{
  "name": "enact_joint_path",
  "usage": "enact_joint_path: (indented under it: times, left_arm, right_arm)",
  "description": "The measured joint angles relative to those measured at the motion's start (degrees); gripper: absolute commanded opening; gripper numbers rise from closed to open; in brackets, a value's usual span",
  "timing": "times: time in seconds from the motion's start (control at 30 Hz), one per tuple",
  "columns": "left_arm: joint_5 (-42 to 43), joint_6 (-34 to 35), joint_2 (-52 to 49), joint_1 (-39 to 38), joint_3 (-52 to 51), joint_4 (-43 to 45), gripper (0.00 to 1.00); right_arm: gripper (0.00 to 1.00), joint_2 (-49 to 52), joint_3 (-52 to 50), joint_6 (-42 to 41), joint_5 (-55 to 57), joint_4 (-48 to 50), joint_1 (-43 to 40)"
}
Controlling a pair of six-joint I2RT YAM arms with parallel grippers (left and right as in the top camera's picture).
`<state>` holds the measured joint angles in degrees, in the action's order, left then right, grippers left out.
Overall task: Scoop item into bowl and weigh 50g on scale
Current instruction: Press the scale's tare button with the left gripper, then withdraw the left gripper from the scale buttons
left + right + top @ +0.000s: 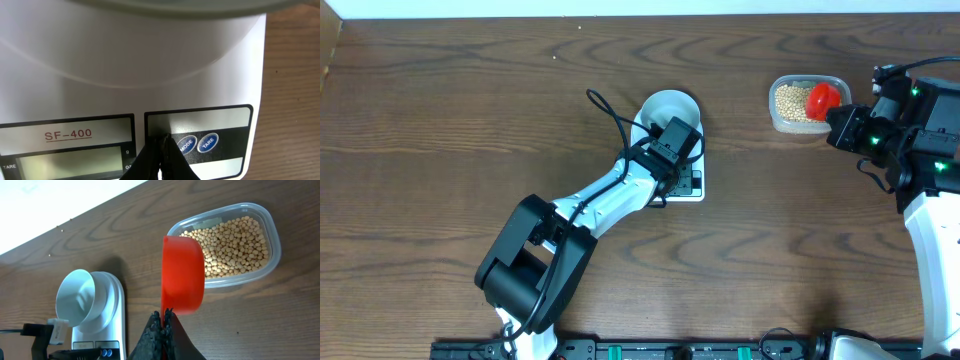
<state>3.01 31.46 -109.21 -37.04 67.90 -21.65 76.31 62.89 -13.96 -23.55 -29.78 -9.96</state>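
Note:
The pale bowl point(668, 105) stands on the white scale point(698, 190) mid-table; in the right wrist view the bowl point(80, 297) looks bare inside. My left gripper point(682, 168) is shut, its tips point(162, 142) down on the scale's point(210, 90) front panel just left of the MODE button point(186, 145). The bowl's rim point(190, 6) fills the top of that view. My right gripper point(840, 125) point(164, 315) is shut on the handle of a red scoop point(823, 97) point(182, 275), held over the tan beans point(790, 100) point(235, 245). The scoop's inside is hidden.
The beans lie in a clear plastic tub point(780, 122) point(272, 255) at the back right. A TARE button point(207, 142) sits right of MODE. The part of the LCD point(65, 162) that I see shows no digits. A black cable point(605, 110) loops beside the bowl.

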Motion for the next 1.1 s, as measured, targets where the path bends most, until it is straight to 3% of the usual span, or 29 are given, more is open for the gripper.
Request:
enact_joint_path:
  times: [1.1]
  left_arm:
    - [-0.4,2.3,-1.9,-0.5,1.7,0.2,0.07]
  right_arm:
    - [0.01,0.0,0.0,0.0,0.0,-0.5,0.0]
